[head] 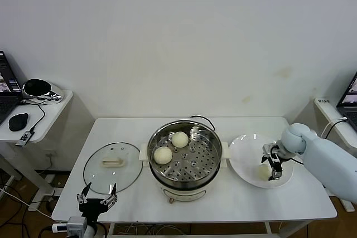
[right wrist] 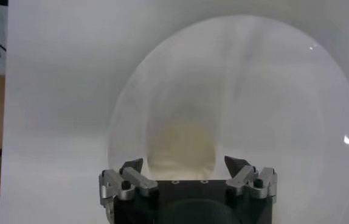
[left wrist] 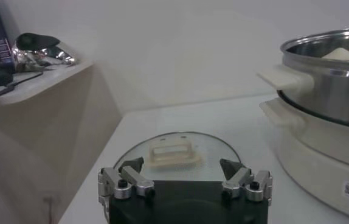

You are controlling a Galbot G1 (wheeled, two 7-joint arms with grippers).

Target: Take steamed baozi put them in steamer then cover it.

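On the white worktop [head: 234, 199], the left end effector [head: 96, 200] hangs at the near edge, fingers spread wide, gripping nothing. Just beyond lies the lid [head: 112, 163]. At centre stands the steamer [head: 186, 160] holding two baozi [head: 163, 155]. On the plate [head: 245, 157], the right end effector [head: 272, 166], spread wide, straddles another baozi [right wrist: 180, 146].
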